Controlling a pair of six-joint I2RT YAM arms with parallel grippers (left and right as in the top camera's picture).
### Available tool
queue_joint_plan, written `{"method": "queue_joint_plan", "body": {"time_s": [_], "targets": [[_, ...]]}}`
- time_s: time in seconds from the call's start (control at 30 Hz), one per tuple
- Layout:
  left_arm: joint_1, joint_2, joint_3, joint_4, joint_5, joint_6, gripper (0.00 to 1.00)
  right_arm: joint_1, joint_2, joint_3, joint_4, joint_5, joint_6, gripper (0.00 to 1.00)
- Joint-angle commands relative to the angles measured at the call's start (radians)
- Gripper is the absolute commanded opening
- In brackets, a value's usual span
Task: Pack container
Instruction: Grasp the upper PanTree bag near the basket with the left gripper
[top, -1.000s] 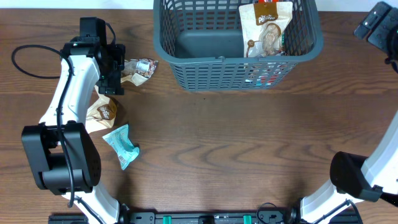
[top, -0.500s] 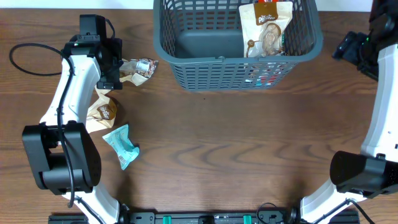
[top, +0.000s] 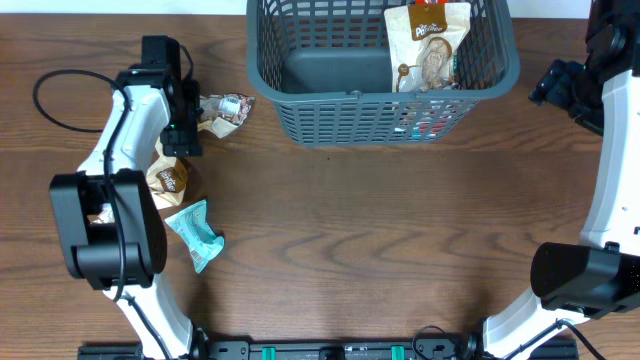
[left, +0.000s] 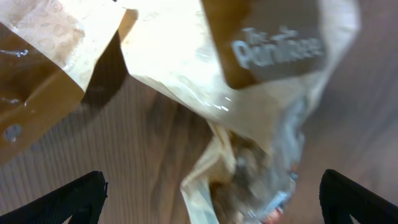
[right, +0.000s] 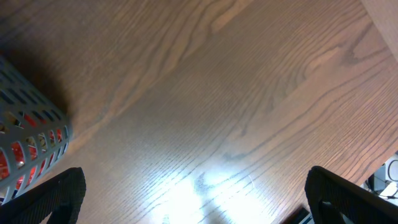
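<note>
Though cropped, container (top: 330, 96) lengthwise left–right, mouth up — left fingers (left: 81, 196), right fingers (right: 59, 193) wide, seemingly empty.

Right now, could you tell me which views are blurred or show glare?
Left wrist: the cream packet is close and blurred; right wrist: clear wood grain, a bright glare patch on the table; overhead: evenly lit and crisp.

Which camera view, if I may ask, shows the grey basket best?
Overhead: the basket appears nearly whole, rim and inside visible. The right wrist view catches only one slotted corner; the left wrist view shows none.
</note>
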Motion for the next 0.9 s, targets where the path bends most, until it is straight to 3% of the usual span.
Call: {"method": "queue_joint_plan", "body": {"time_s": [0.0,0.3,0.6,0.87], "targets": [[-0.002,0.014,0.010,-0.002,-0.017,-0.021,0.98,-0.009,0.003,-0.005,0.002,0.022,0.018,0.99],[-0.004,0.057,0.132,0.005,-0.020,-0.027,0.95,-0.009,0.003,-0.005,0.002,0.022,0.018,0.99],[-0.011,0.237,0.412,-0.159,-0.019,-0.011,0.95,-0.009,0.003,-0.005,0.002,0.022,0.018,0.99],[-0.010,0.289,0.425,-0.206,-0.020,-0.068,0.95,-0.009,0.003,-0.005,0.002,0.022,0.018,0.99]]}}
